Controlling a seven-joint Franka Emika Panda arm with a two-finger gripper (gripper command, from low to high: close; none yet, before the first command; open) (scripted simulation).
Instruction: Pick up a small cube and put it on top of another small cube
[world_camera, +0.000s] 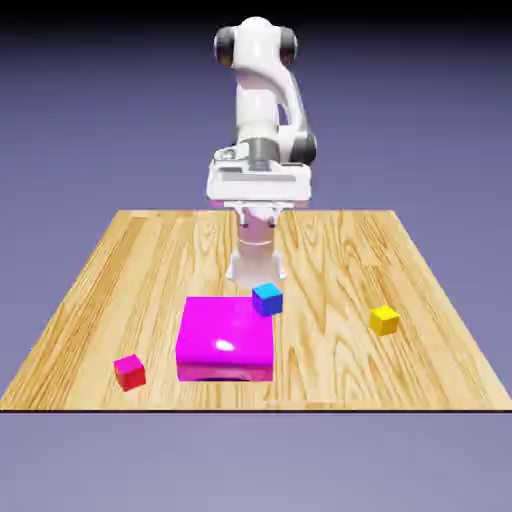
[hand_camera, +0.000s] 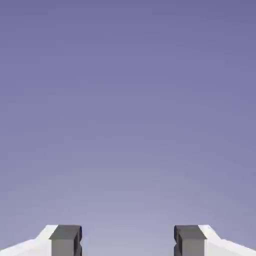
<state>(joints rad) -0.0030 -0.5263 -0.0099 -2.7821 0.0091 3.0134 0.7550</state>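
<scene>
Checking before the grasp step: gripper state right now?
Gripper: open, holding nothing; only the blue-violet backdrop shows between its grey fingertips.

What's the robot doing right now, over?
Gripper jaws open, empty, seeing only backdrop. Small red cube untouched at the table's near edge, exterior view's left. Small blue cube with cyan top on the large flat magenta block. Small cubes not stacked yet.

The arm (world_camera: 262, 110) was glossy white, with rounded links and dark grey joint caps. A broad white block formed the hand (world_camera: 259, 184). The gripper (hand_camera: 128, 242) had white fingers ending in small square grey pads (hand_camera: 65, 241).
</scene>
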